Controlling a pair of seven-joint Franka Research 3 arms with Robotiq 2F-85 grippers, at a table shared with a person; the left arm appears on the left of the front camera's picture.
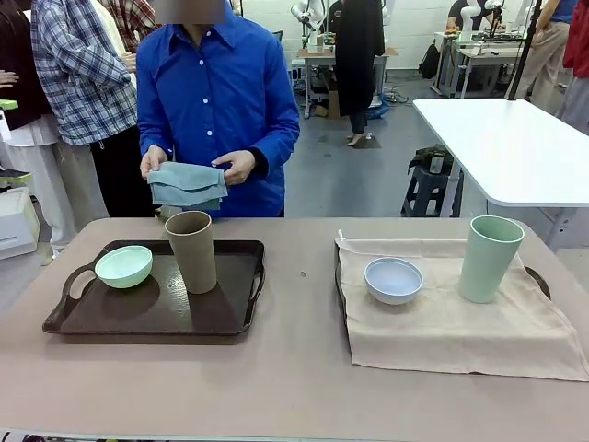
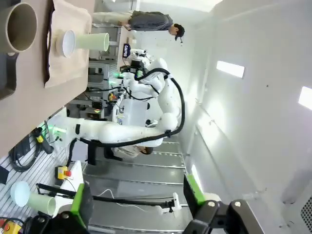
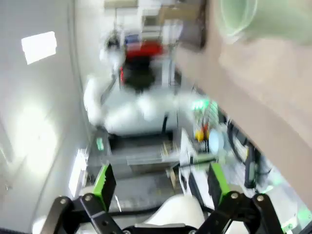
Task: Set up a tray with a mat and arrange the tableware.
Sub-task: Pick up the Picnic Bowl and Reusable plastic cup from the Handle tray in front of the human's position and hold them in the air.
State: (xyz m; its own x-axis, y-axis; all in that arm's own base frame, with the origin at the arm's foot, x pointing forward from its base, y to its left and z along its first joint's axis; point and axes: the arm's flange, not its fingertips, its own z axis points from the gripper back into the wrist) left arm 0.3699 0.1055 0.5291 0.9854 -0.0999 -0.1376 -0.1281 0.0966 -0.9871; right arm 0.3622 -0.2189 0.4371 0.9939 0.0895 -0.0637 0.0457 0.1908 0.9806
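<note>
Saw a tan table (image 1: 294,387) bearing a dark tray (image 1: 138,318) at left, a second tray (image 1: 539,279) under a mat (image 1: 442,336) at right.

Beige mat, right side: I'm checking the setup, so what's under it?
A dark tray: only its left edge and right handle peek out from the mat; the rest is covered.

A mint bowl (image 1: 123,266), tan cup (image 1: 191,250), white bowl (image 1: 393,280), pale green cup (image 1: 490,258), seemingly dark brown tray (image 1: 156,313).
</note>
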